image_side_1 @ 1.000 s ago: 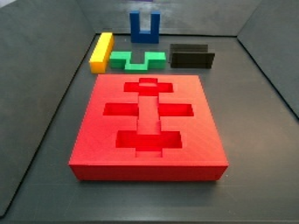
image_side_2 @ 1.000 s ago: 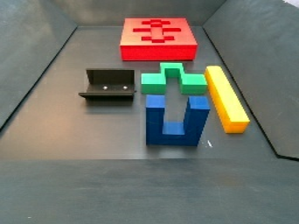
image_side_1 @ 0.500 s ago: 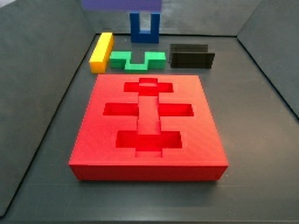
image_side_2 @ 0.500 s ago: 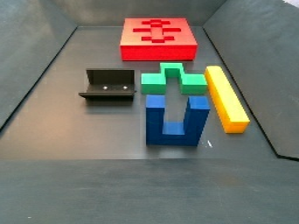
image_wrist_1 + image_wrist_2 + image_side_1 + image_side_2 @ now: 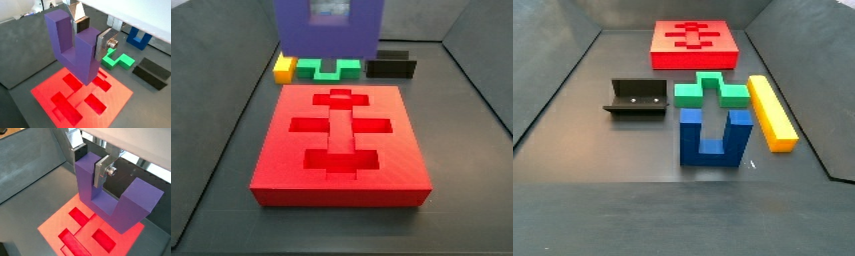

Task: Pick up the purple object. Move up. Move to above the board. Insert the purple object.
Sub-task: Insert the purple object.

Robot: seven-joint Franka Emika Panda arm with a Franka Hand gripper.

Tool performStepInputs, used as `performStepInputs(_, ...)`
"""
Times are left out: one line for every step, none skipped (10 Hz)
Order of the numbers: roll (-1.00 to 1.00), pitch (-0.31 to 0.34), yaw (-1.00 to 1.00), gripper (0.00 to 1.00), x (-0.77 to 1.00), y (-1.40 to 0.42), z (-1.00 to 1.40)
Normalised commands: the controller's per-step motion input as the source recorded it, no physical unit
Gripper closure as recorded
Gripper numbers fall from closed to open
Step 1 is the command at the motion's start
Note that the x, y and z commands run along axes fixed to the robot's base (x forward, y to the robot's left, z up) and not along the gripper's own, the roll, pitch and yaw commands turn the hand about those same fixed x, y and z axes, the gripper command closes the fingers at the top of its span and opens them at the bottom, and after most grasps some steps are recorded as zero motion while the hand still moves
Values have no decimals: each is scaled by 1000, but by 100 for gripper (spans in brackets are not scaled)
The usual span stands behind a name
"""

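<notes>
The purple object (image 5: 73,50) is a U-shaped block with its prongs pointing up. My gripper (image 5: 92,34) is shut on one prong, a silver finger on each side; both wrist views show this grip (image 5: 91,162). The block (image 5: 127,203) hangs in the air over the red board (image 5: 77,95), clear of its cross- and bar-shaped cut-outs (image 5: 87,228). In a side view the purple object (image 5: 329,28) fills the top of the picture above the board's far end (image 5: 338,140), and the gripper is cut off there. In a side view the board (image 5: 696,45) lies with the green, blue, yellow and dark pieces; gripper and purple object are out of view.
Beyond the board lie a green block (image 5: 329,69), a yellow bar (image 5: 283,68) and the dark fixture (image 5: 392,66). A blue U-shaped block (image 5: 716,135) stands upright beside the yellow bar (image 5: 771,110), green block (image 5: 708,90) and fixture (image 5: 636,98). Grey walls enclose the floor.
The purple object has come into a side view from the top edge and now covers the blue block, having moved toward the board. The pieces on the floor have not moved.
</notes>
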Motion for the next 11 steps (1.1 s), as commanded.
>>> performStepInputs(100,4,23,100,266,-220,-180)
performStepInputs(14,-4,0,100,154,-291,-89)
performStepInputs(0,-64,0,100,220,-237,-171)
performStepInputs(0,-64,3,100,231,-297,-251)
performStepInputs(59,0,69,100,374,-403,-329)
performStepInputs(139,20,94,100,386,-486,-380)
performStepInputs(189,13,123,100,254,-463,-446)
performStepInputs(190,51,177,100,257,-323,-429)
performStepInputs(210,90,240,100,240,-220,-406)
performStepInputs(199,100,231,100,254,-214,-386)
performStepInputs(176,66,214,100,180,-80,-354)
